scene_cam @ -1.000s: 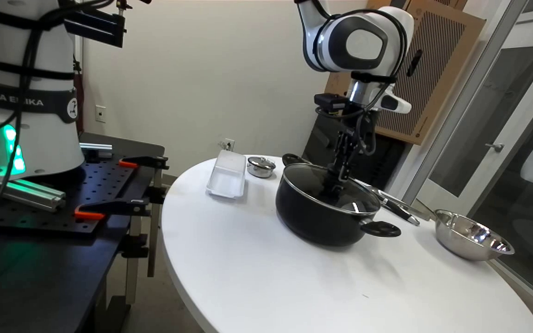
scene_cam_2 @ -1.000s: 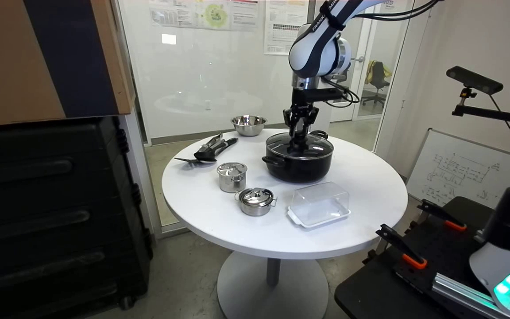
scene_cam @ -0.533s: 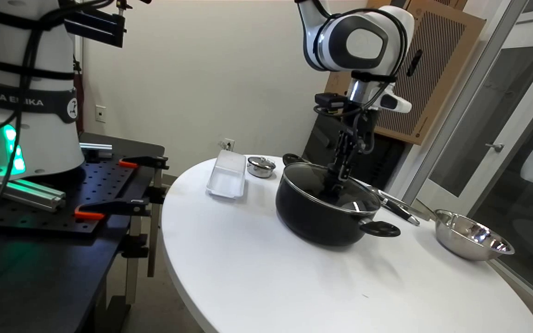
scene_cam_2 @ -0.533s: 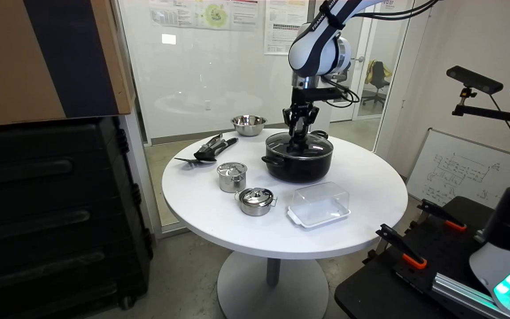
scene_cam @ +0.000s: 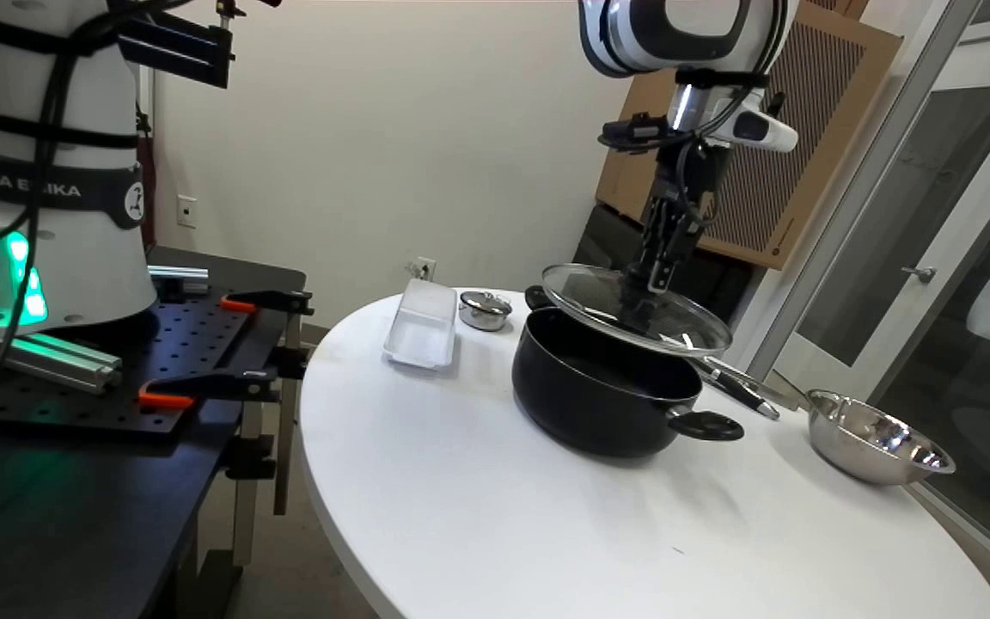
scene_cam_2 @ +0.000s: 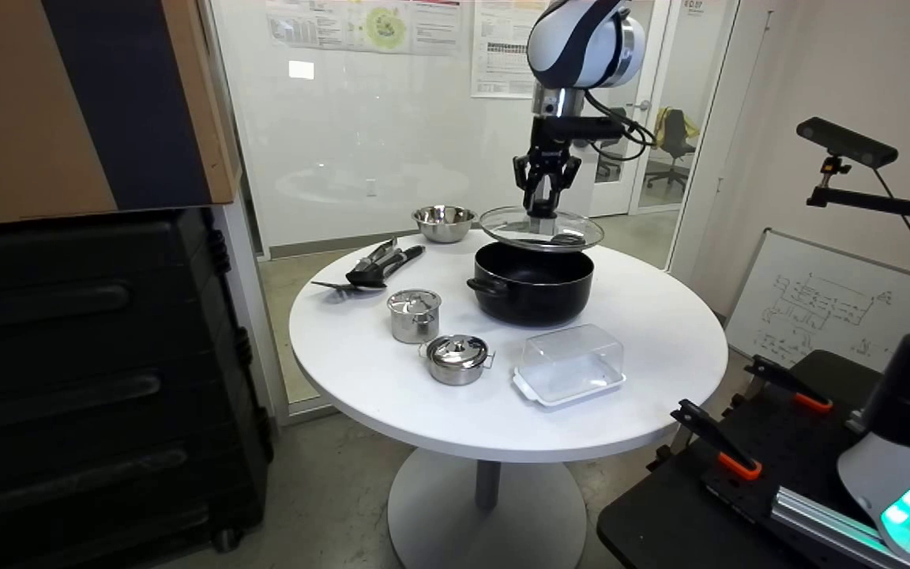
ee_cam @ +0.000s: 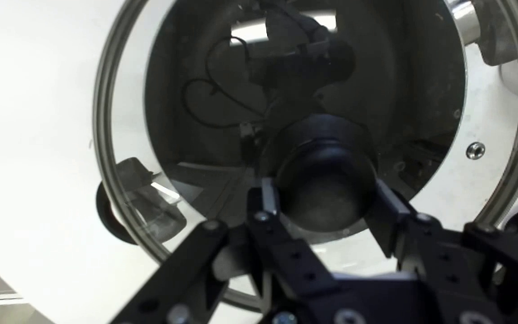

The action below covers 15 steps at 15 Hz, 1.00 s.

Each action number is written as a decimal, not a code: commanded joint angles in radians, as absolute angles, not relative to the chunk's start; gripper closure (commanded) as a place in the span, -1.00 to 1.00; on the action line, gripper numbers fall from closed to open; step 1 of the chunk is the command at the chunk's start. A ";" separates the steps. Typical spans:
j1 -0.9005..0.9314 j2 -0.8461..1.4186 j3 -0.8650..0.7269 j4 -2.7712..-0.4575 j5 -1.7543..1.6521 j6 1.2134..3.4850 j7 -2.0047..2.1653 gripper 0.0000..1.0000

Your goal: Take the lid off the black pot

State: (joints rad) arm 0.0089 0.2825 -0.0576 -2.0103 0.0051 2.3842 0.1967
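Note:
The glass lid [scene_cam: 577,288] has a metal rim and hangs in the air a little above the black pot [scene_cam: 589,413]. In an exterior view the lid [scene_cam_2: 502,229] also shows apart from the pot [scene_cam_2: 534,296], whose dark inside is visible. In an exterior view the lid tilts slightly down to the right. My gripper [scene_cam: 648,284] is above the lid, pointing down. In the wrist view my gripper [ee_cam: 329,198] has a finger on each side of the round black knob [ee_cam: 328,180] and is shut on it. The pot stands on the table with its handles at opposite sides.
A shiny steel bowl [scene_cam_2: 445,229] and black-handled utensils [scene_cam_2: 380,265] lie beyond the pot. Two small steel pots, a taller one [scene_cam_2: 414,316] and a lower one [scene_cam_2: 456,363], and a clear-covered white container [scene_cam_2: 569,375] stand on the round white table [scene_cam_2: 644,332].
My gripper has moved up with the lid, which lay on the pot half a second ago. The lid is now apart from the pot. The pot has not moved.

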 commanded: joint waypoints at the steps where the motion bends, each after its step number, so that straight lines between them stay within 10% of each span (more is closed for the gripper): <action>1: -0.019 0.165 -0.073 -2.091 0.004 2.332 0.190 0.50; 15: -0.153 -0.064 -0.169 -2.465 -0.258 2.353 0.215 0.50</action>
State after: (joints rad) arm -0.1323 0.0014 -0.1568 -2.3850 -0.1598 2.3313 0.1884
